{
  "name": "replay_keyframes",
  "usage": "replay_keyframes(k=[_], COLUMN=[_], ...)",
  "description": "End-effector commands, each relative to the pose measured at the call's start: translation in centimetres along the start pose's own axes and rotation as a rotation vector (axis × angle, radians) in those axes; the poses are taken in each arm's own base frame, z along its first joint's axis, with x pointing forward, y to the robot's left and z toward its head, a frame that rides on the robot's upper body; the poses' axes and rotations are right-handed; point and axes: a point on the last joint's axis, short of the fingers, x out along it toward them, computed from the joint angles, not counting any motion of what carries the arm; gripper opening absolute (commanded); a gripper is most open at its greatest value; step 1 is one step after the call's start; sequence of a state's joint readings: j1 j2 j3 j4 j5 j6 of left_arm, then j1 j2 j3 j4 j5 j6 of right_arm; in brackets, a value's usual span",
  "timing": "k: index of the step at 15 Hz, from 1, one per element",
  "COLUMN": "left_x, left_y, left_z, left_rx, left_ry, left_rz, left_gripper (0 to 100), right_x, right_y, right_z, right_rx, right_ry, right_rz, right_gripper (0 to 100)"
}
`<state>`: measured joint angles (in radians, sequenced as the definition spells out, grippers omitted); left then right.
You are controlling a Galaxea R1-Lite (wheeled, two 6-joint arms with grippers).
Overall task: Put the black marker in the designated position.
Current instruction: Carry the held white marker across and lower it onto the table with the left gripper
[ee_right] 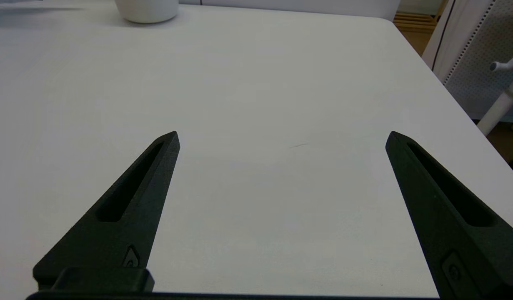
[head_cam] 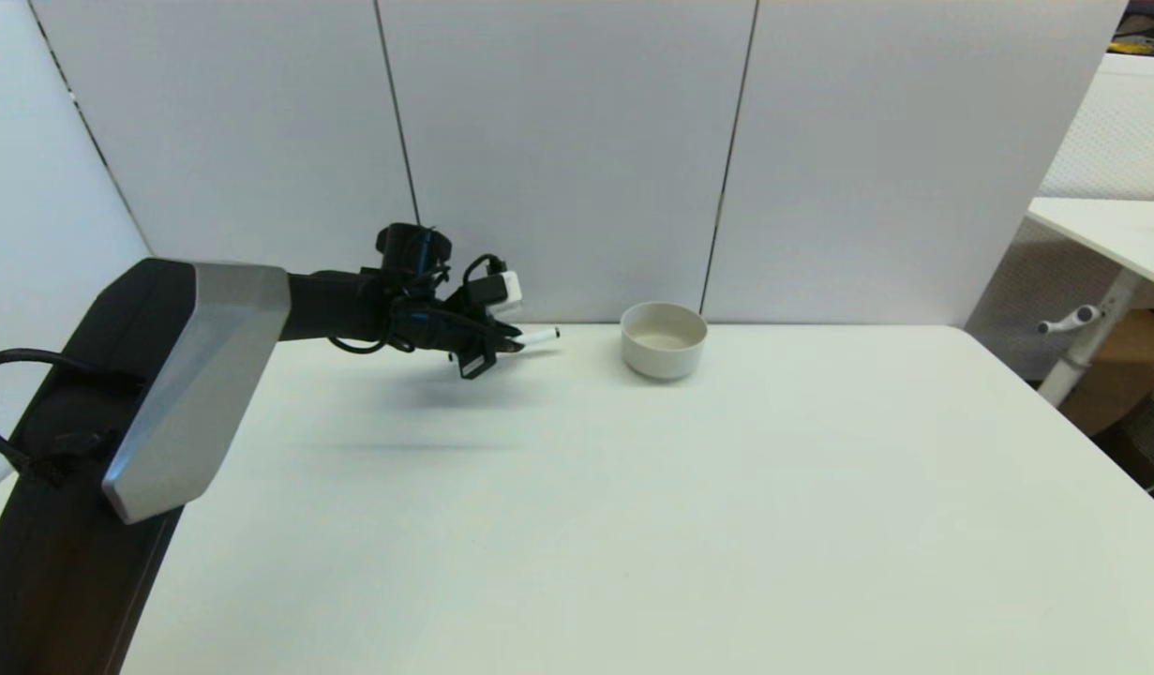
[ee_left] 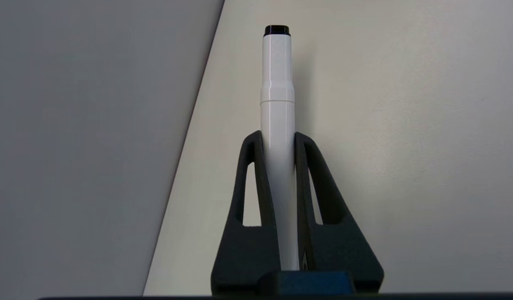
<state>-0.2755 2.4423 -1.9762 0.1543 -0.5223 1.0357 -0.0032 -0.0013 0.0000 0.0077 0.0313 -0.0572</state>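
Marker [ee_left: 277, 125]: white barrel, black cap, clamped in left gripper [ee_left: 278, 139] above table [head_cam: 633, 525], left of bowl [head_cam: 664, 339]; rear end hidden, probably between fingers. Right gripper [ee_right: 282, 139] spread wide, empty.

White partition panels [head_cam: 577, 159] behind white table [head_cam: 633, 525]; second desk [head_cam: 1111, 230] right, possibly cardboard box beneath.

Right tool [ee_right: 282, 137] spread over table [ee_right: 256, 83] (bowl [ee_right: 147, 9] beyond).

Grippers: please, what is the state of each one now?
Left gripper: closed on the black marker, above the table.
Right gripper: open, holding nothing.
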Motion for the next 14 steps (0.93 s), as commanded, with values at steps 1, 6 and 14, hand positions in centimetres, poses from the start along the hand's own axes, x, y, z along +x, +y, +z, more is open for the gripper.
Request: replay_keyframes(k=[1,6,14], left_x=[0.15,0.63,0.08], left_y=[-0.11,-0.37,-0.04], left_z=[-0.03,-0.61,-0.15], left_rx=[0.006,-0.002,0.005], left_ry=[0.004,0.010,0.004], left_rz=[-0.002,-0.014,-0.001], left_gripper=[0,0,100], right_x=[0.02,0.02,0.02], right_y=[0.00,0.00,0.00], right_z=[-0.04,-0.04,-0.04], right_rx=[-0.001,-0.001,-0.001], right_ry=[0.003,0.003,0.003], right_rz=[0.001,0.001,0.001], right_gripper=[100,100,100])
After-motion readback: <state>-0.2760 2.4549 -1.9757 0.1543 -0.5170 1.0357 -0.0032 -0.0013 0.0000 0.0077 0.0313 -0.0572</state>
